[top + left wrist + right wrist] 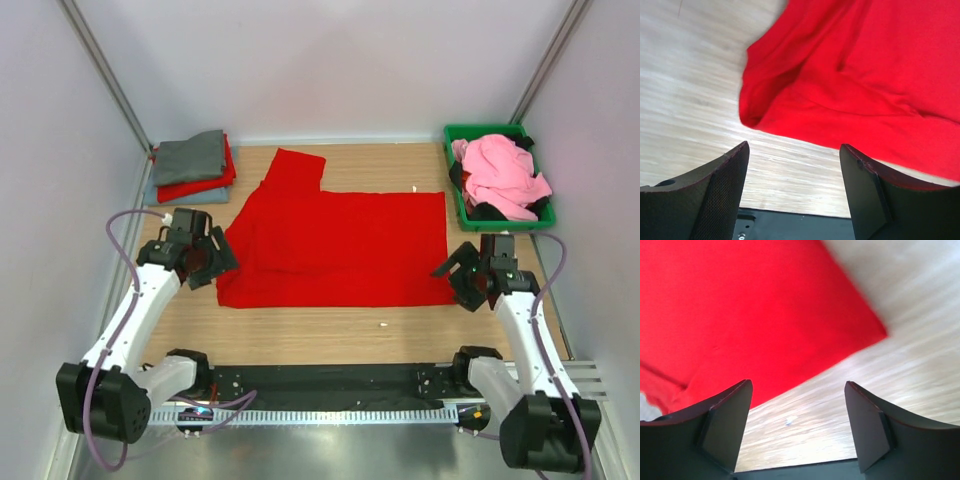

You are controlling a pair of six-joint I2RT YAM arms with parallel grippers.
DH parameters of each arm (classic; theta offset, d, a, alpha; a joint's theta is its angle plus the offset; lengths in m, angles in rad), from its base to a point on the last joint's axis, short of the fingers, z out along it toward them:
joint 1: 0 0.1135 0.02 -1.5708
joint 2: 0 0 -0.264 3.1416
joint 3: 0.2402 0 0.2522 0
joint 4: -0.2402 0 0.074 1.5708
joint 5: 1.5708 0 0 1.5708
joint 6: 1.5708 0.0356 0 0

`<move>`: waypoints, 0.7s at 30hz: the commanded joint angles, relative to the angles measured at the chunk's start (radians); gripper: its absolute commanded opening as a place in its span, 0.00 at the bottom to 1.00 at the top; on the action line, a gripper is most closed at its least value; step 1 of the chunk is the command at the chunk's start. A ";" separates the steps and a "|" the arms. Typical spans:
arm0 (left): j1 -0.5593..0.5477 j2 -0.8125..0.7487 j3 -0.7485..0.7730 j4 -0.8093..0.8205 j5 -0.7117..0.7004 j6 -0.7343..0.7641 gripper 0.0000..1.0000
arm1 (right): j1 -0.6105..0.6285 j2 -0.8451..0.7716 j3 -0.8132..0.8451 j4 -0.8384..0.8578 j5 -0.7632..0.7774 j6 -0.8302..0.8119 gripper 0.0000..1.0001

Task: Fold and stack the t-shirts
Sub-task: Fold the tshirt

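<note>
Red, bright and large, soft cloth t-shirt (340,245) spread flat mid-way across the pale wooden table (330,330), one sleeve poking out at the far left, near hem lying between the two claws. Left gripper (212,262) just beside the near left corner of the cloth, jaws wide apart, nothing between them but bare wood. Right gripper (462,280) just off the near right corner, likewise spread wide and empty.

Probably the step in hand: taking both near corners for the next fold. For a clean result:
- Lower each claw with one finger slipping under the hem.
- Catch every layer at the rumpled, seemingly doubled left corner.
- Lift both corners together and level.
- Carry them toward the far edge for a square crease, loose sleeve tucked inside.

Counted:
- Two claws.
- One spread shirt.
- Three folded shirts piled at the far left: grey folded shirt (192,155) on top, red folded shirt (200,185) beneath, light blue-grey folded shirt (152,190) lowest.
- One green plastic bin (485,130) at the far right, holding one crumpled pink shirt (500,170) and some dark cloth (487,211), number of pieces impossible to tell.
</note>
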 commanded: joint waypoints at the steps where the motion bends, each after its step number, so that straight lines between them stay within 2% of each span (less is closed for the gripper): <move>1: 0.005 -0.036 0.076 -0.055 0.077 0.143 0.74 | 0.175 -0.038 0.160 -0.013 0.095 0.060 0.79; 2: 0.005 -0.037 0.078 -0.044 0.139 0.161 0.72 | 0.248 -0.011 0.242 -0.002 0.140 0.078 0.78; 3: 0.005 -0.039 0.079 -0.031 0.176 0.179 0.71 | 0.425 0.023 0.290 0.000 0.262 0.097 0.75; 5: 0.005 -0.050 0.067 0.022 0.219 0.216 0.71 | 0.593 0.190 0.464 -0.009 0.353 0.091 0.73; 6: 0.005 -0.054 0.062 0.040 0.217 0.222 0.70 | 0.725 0.251 0.528 -0.017 0.447 0.066 0.71; 7: 0.005 -0.059 0.058 0.039 0.203 0.221 0.70 | 0.788 0.395 0.595 -0.051 0.482 0.051 0.67; 8: 0.005 -0.077 0.055 0.042 0.188 0.219 0.69 | 0.833 0.460 0.728 -0.049 0.496 0.028 0.62; 10: 0.005 -0.106 0.039 0.045 0.113 0.196 0.68 | 0.934 0.593 0.842 -0.027 0.461 -0.070 0.54; 11: 0.005 -0.126 0.036 0.048 0.091 0.193 0.68 | 0.952 0.712 0.946 -0.002 0.441 -0.101 0.52; 12: 0.005 -0.160 0.038 0.037 0.012 0.190 0.67 | 0.967 0.767 0.996 0.006 0.423 -0.122 0.47; 15: 0.005 -0.247 0.041 0.008 -0.140 0.155 0.63 | 1.002 0.974 1.191 0.017 0.357 -0.188 0.42; 17: 0.007 -0.290 0.041 0.005 -0.177 0.135 0.59 | 1.037 1.083 1.343 0.003 0.306 -0.233 0.42; 21: 0.016 -0.404 0.030 0.011 -0.257 0.118 0.56 | 1.103 1.378 1.631 -0.103 0.318 -0.293 0.43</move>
